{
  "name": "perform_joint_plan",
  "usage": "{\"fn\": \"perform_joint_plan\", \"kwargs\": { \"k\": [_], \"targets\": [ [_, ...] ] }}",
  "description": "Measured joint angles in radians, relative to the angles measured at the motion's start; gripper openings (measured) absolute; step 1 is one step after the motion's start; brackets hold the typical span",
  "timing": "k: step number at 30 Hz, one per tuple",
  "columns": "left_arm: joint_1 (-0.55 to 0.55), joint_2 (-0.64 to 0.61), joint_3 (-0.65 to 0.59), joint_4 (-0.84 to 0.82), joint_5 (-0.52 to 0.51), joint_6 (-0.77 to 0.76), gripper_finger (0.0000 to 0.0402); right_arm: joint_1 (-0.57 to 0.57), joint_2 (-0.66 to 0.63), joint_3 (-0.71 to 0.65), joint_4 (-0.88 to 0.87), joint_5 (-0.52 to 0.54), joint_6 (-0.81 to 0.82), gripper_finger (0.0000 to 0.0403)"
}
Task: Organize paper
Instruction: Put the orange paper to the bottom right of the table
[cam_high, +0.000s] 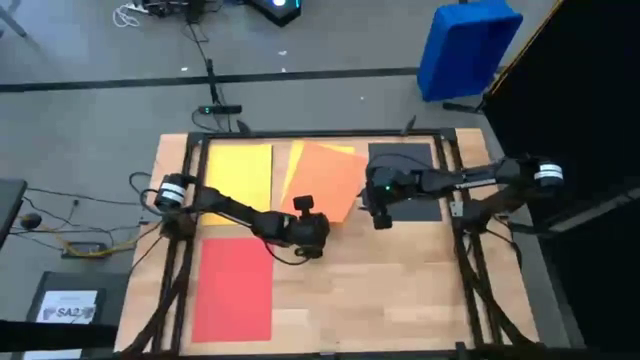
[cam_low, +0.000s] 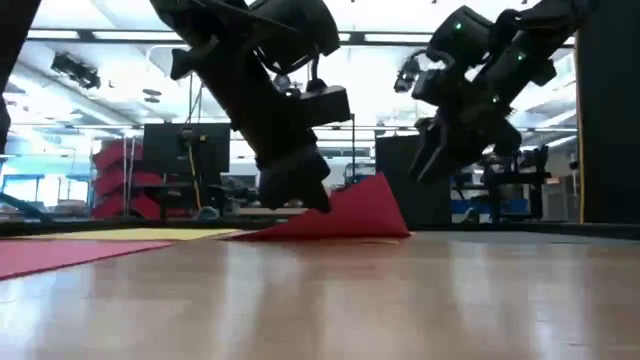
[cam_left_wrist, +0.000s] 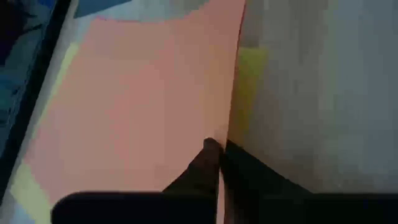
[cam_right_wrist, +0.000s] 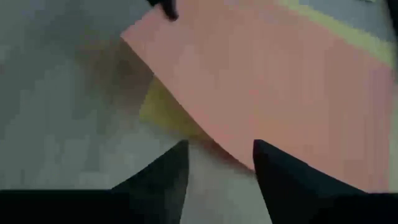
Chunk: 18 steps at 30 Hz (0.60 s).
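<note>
left gripper (cam_left_wrist: 219, 149) – jaws clamped on the near edge of the orange sheet (cam_high: 330, 178), one edge lifted off the surface | right gripper (cam_right_wrist: 217, 163) – jaws apart, held just above the same sheet | yellow sheet (cam_left_wrist: 249, 81) seen beneath it | risk: creasing or tearing if pulled unevenly; lower sheet dragged askew

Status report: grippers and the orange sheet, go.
Left gripper shut on orange sheet edge, corner lifted. Right gripper open, hovering beside its other edge. Yellow sheet underneath.
</note>
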Motion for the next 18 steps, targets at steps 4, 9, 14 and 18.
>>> {"fn": "perform_joint_plan", "kwargs": {
  "k": [4,9,14,18],
  "targets": [
    [0.0,0.0,0.0,-0.021,-0.003,0.001,0.0,-0.003,0.048,0.0,0.02,0.061,-0.012,0.019],
    [0.0,0.0,0.0,-0.022,-0.005,0.002,0.0,-0.009,0.112,0.0,0.047,0.085,-0.053,0.0199],
    [0.0,0.0,0.0,-0.029,-0.023,0.002,0.0,-0.009,0.154,0.0,0.064,0.141,-0.037,0.0197],
    [-0.001,0.0,0.0,-0.028,-0.075,0.003,0.0,-0.01,0.158,0.0,0.094,0.184,-0.036,0.0192]
  ]
}}
